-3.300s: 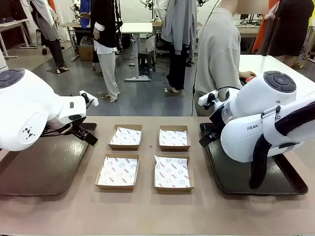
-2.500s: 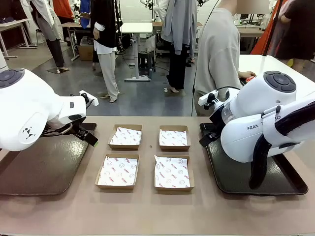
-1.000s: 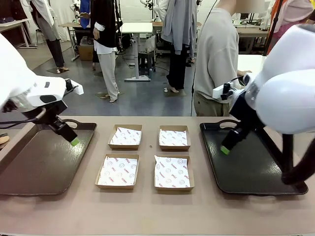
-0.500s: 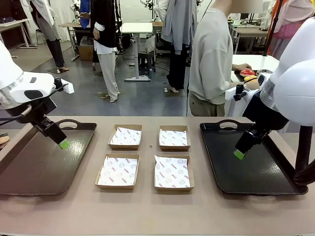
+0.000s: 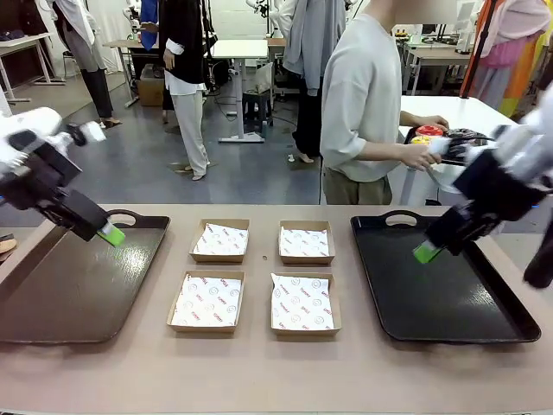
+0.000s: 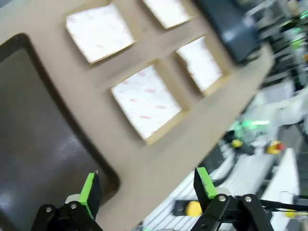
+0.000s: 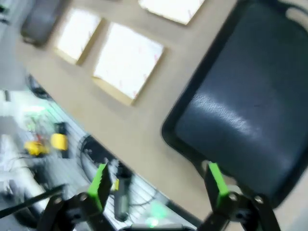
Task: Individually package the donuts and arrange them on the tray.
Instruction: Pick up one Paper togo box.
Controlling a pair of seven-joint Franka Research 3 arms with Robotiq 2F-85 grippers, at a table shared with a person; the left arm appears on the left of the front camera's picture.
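The donuts sit on a small black tray that the person's hand (image 5: pixel 421 156) holds at the side table, far right. I can make out a glossy red donut (image 5: pixel 429 130), a yellow one (image 5: pixel 421 139) and dark ones (image 5: pixel 464 134). Four paper-lined cardboard boxes lie mid-table: back left (image 5: pixel 220 239), back right (image 5: pixel 305 242), front left (image 5: pixel 207 300), front right (image 5: pixel 302 303). My left gripper (image 5: pixel 111 234) hangs above the left tray (image 5: pixel 78 285); its wrist view shows it (image 6: pixel 147 185) open and holding nothing. My right gripper (image 5: pixel 425 252) hovers above the right tray (image 5: pixel 441 294), also open (image 7: pixel 157 182) and holding nothing.
The two dark trays flank the boxes, each with a handle at its far rim. The person stands at the table's far side, turned toward a white side table (image 5: pixel 449 111) at the right. Bare tabletop (image 5: pixel 259 372) runs along the front edge.
Both arms have risen and swung outward from folded poses, their grippers now over the trays. The person has turned and now holds a small tray of donuts at the side table.
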